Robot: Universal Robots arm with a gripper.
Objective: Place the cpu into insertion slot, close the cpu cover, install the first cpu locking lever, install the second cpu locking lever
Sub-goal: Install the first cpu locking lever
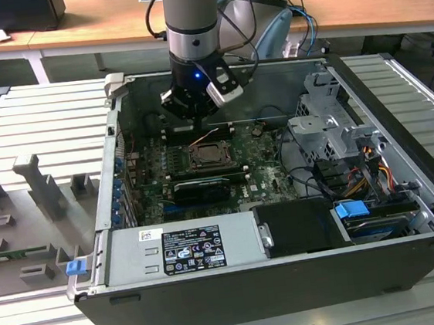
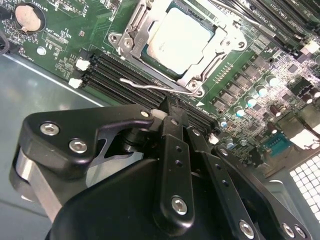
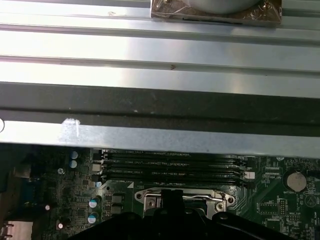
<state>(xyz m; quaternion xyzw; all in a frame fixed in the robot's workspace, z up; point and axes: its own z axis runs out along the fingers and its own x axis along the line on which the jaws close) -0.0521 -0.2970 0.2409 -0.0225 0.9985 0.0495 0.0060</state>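
One flat pale silver cpu (image 2: 179, 39) sits under the grey cpu cover (image 2: 220, 50); the claw (image 2: 167, 112) fingers are together.

Black gripper (image 2: 167, 112) fills the lower frame; above it, the cpu (image 2: 181, 41) sits under its cover (image 2: 212, 60) on the board (image 2: 65, 40).

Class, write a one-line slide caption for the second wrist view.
Black gripper poised at a thin wire locking lever beside the pale silver square cpu seated under its grey metal cover frame.
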